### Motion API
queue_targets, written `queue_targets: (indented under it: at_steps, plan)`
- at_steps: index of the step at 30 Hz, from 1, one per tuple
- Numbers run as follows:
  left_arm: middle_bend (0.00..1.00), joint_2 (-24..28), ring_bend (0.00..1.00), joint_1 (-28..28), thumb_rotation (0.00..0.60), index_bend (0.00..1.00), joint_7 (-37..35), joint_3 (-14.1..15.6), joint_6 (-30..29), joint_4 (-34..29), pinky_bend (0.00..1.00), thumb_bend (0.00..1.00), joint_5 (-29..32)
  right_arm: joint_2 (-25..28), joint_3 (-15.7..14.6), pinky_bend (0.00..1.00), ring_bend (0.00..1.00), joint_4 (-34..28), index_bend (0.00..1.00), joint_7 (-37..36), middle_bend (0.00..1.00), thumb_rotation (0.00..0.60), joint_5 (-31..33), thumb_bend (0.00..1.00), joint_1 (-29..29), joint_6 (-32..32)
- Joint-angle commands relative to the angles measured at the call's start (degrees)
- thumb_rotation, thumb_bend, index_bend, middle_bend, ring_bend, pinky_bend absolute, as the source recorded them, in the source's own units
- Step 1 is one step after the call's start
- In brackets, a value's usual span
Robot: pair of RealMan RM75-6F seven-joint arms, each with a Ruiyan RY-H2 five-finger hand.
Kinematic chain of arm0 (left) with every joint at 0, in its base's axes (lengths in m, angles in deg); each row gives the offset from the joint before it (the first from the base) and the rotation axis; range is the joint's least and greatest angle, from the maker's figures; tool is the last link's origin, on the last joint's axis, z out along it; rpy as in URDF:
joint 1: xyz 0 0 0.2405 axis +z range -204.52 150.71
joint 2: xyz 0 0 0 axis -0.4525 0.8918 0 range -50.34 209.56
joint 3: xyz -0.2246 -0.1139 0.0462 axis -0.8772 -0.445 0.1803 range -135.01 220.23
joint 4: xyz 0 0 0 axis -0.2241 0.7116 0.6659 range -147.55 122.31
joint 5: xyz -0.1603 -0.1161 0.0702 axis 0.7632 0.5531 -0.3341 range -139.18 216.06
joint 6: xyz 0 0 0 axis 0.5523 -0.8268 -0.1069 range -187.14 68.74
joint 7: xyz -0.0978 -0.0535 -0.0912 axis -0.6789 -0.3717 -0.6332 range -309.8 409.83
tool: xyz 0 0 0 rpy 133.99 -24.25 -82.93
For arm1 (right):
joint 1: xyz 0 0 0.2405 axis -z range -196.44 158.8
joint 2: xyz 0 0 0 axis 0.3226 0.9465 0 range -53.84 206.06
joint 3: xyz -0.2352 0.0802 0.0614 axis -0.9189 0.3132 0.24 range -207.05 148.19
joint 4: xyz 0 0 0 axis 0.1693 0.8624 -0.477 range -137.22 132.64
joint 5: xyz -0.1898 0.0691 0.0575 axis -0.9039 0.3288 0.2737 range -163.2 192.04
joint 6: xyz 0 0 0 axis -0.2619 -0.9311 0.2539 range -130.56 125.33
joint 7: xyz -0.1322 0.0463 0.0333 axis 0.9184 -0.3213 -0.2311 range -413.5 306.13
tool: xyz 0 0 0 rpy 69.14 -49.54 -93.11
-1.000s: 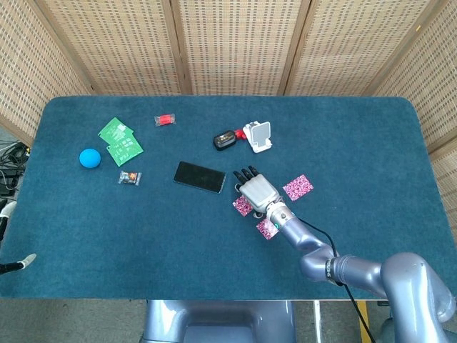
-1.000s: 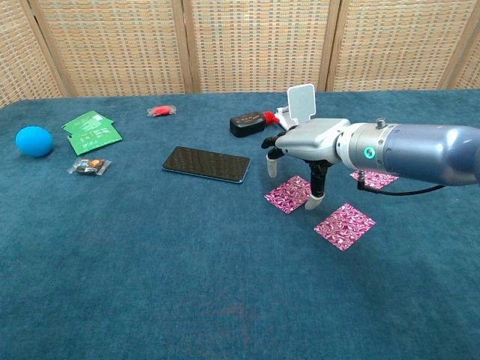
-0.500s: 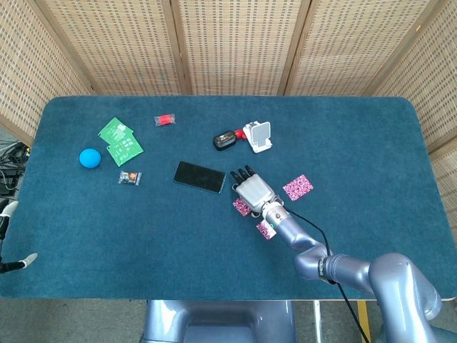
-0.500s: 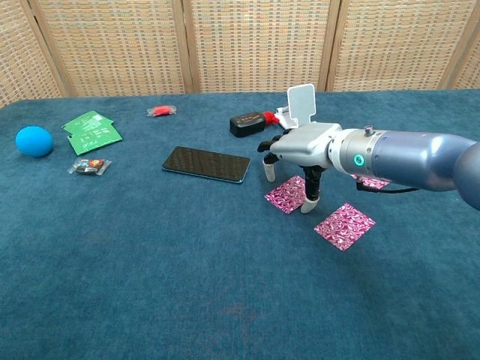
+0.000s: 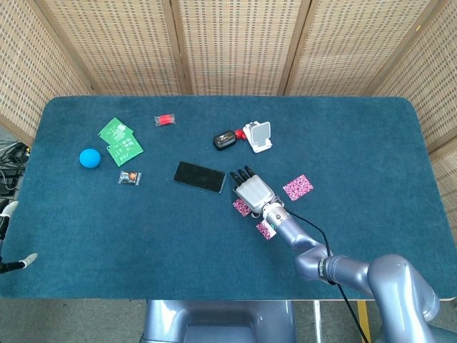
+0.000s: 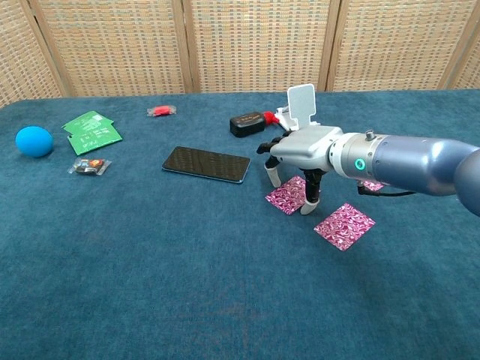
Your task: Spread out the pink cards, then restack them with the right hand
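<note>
Evidently spread: three pink cards [image 6: 289, 194] lie flat, apart on table [image 5: 357, 143]; right hand [image 6: 298, 154], fingers splayed, grasping nothing, over leftmost; thin, light, prob. slick — lift by edge.

The right hand [image 5: 255, 193] covered much of a pink card [image 5: 242, 207] at frame centre; the far card [image 6: 373, 184] hid behind the forearm [image 6: 409, 163].

Blue-carpeted table [image 5: 371, 143], three pink cards [image 6: 344, 225], phone [image 6: 206, 163], blue ball [image 6: 34, 140], green cards [image 6: 92, 130]
</note>
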Motion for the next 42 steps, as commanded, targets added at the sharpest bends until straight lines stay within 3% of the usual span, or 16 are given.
queue_targets:
  at_steps: [1,9,42]
  plan:
    - [0.00,0.0,0.00,0.0,0.600,0.00,0.0,0.0,0.0,0.0,0.00,0.00,0.0,-0.2,0.0,0.06,0.03,0.1,0.45,-0.6,0.04,0.600,-0.5,0.32,0.2,0.0]
    - [0.00,0.1,0.00,0.0,0.600,0.00,-0.1,0.0,-0.1,-0.1,0.00,0.00,-0.1,-0.7,0.4,0.06,0.03,1.0,0.48,-1.1,0.05,0.600,-0.8,0.40,0.1,0.5]
    - [0.00,0.5,0.00,0.5,0.600,0.00,-0.8,0.2,-1.0,-0.3,0.00,0.00,-0.7,1.3,1.6,0.06,0.03,-2.1,0.51,1.7,0.06,0.600,0.7,0.41,0.5,-1.2]
